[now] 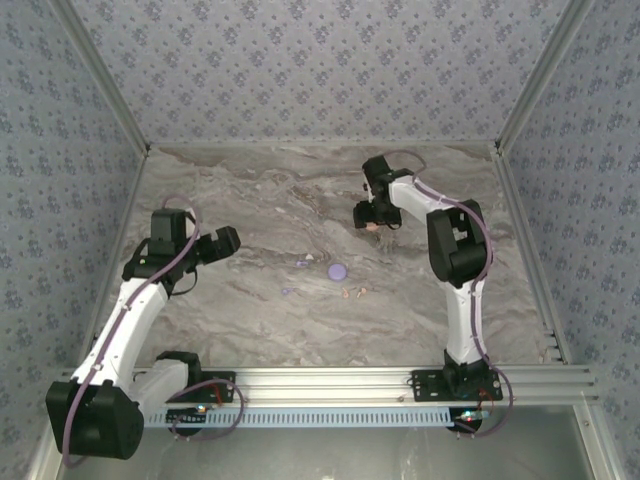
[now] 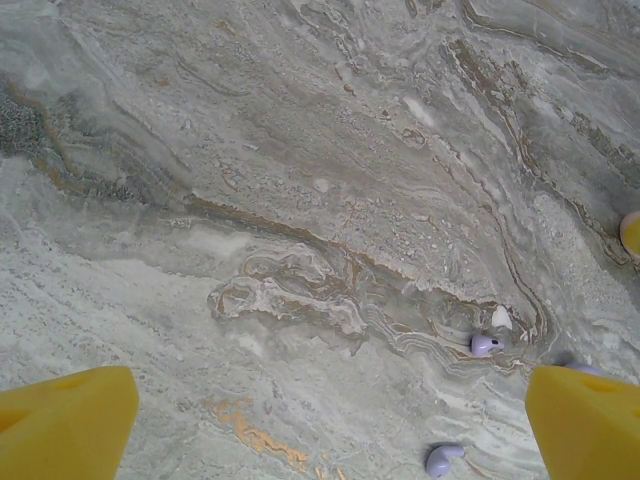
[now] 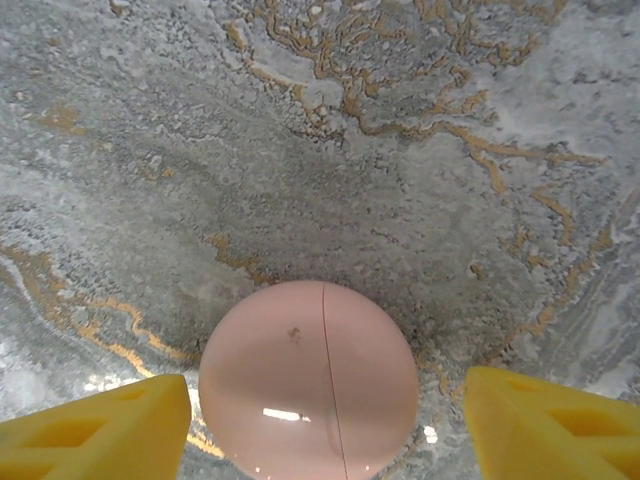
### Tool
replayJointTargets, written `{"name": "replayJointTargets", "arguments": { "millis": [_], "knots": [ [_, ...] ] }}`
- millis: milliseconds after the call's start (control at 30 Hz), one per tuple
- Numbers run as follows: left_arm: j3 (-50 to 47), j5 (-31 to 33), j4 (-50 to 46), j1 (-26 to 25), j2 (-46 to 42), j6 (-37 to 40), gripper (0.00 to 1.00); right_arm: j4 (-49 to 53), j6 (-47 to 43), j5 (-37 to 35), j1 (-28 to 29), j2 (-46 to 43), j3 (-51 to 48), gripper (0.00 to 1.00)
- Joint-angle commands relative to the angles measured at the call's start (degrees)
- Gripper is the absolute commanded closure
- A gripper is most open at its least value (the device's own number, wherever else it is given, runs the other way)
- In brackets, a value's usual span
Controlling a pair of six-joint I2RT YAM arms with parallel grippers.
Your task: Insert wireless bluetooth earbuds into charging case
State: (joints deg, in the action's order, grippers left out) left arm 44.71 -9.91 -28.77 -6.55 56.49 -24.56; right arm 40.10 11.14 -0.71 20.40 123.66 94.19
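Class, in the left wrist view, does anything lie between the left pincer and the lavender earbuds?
Nothing visible does. The open left pincer hovers over the bare marble table, and two lavender earbuds lie uncovered on it.

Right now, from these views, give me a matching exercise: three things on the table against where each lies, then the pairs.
Things: 1 salmon-pink disc; 2 lavender disc; 3 pale pink earbuds.
Places: A nearest the arms' bases; B between the right arm's jaws; C in depth, between the other two.
Pairs: 1-B, 2-C, 3-A.
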Motion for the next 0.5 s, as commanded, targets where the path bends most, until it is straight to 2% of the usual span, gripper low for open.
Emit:
{"name": "replayJointTargets", "arguments": {
  "millis": [0, 100, 333, 467],
  "knots": [
    [2.37, -1.14, -1.32, -0.22, 0.34, -0.27, 0.01, 3.0, -0.24, -0.88, 0.41, 1.81, 2.77, 0.3],
    [2.38, -1.08, -1.45, -0.23, 0.29, -0.23, 0.01, 3.79, -0.45, -1.11, 0.53, 3.27, 4.08, 0.32],
    [2.48, -0.91, -1.63, -0.22, 0.55, -0.32, 0.01, 4.64, -2.25, -0.53, 0.74, 4.82, 5.64, 0.48],
    [2.52, -0.94, -2.02, -0.23, 0.73, -0.4, 0.01, 4.67, -5.45, 0.6, 1.42, 5.02, 6.0, 0.49]
  ]
}}
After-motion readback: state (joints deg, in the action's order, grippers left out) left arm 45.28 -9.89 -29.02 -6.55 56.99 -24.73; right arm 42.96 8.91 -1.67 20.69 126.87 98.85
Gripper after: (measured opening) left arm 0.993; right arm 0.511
